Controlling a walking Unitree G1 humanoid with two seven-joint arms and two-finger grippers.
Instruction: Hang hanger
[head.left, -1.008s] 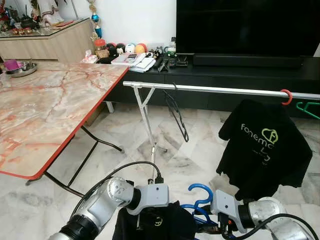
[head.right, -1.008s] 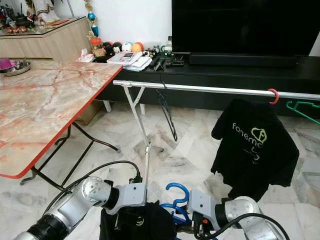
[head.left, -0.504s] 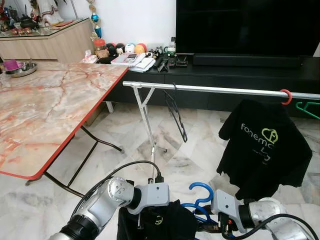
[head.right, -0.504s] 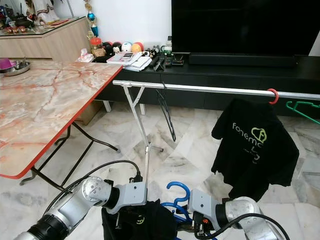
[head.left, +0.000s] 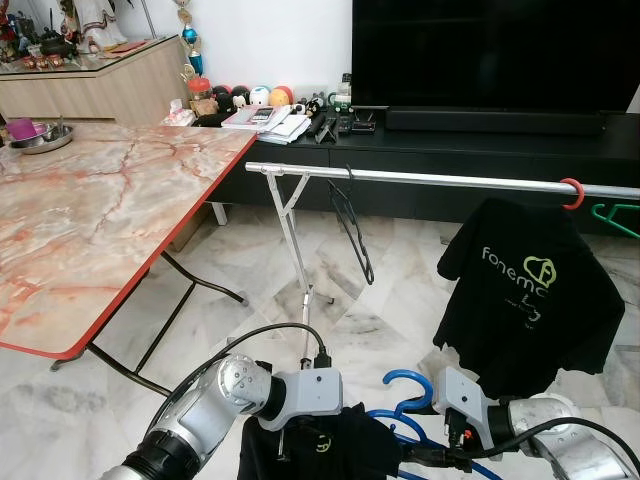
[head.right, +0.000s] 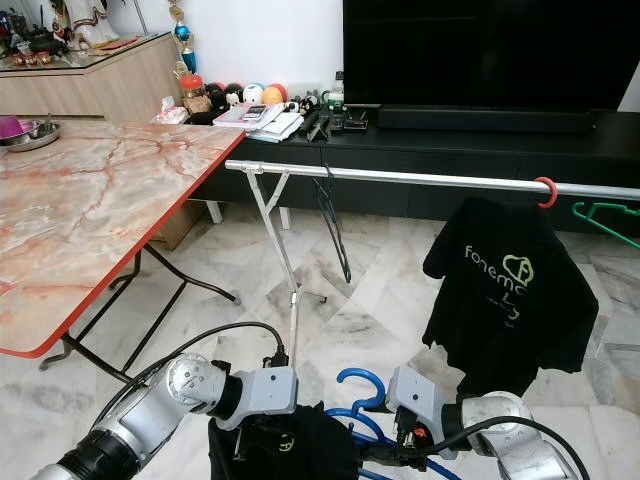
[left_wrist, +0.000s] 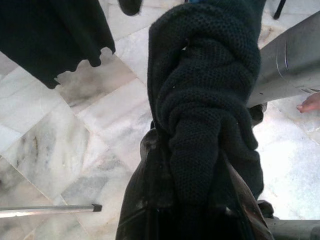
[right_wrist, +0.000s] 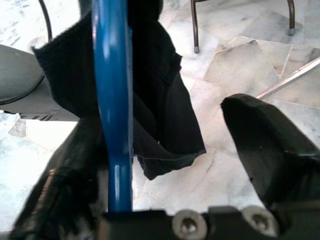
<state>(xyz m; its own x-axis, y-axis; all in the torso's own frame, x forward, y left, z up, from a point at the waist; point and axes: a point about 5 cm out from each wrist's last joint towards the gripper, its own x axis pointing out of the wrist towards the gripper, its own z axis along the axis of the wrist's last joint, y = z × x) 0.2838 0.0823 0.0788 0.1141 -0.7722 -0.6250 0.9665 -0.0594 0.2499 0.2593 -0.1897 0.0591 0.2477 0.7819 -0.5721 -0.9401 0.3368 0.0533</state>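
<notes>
A blue hanger (head.left: 410, 385) sits low between my two arms, its hook up and its bar (right_wrist: 112, 105) partly inside a black garment (head.left: 322, 448). My left gripper (left_wrist: 192, 220) is shut on a bunched fold of that garment (left_wrist: 200, 100). My right gripper (right_wrist: 160, 120) is open; the blue bar lies against one finger (right_wrist: 75, 170) and the other finger (right_wrist: 265, 140) stands well clear. Ahead runs the silver clothes rail (head.left: 450, 180).
On the rail hang an empty black hanger (head.left: 352, 225), a black printed T-shirt (head.left: 530, 290) on a red hanger (head.left: 572, 192), and a green hanger (head.left: 618, 215). A marble-top folding table (head.left: 90, 220) stands at the left. A low TV console (head.left: 480, 150) lies behind.
My right arm has shifted a little right, and the blue hanger's hook has gone with it. The garment has slid slightly right. The empty black hanger hangs on the rail.
</notes>
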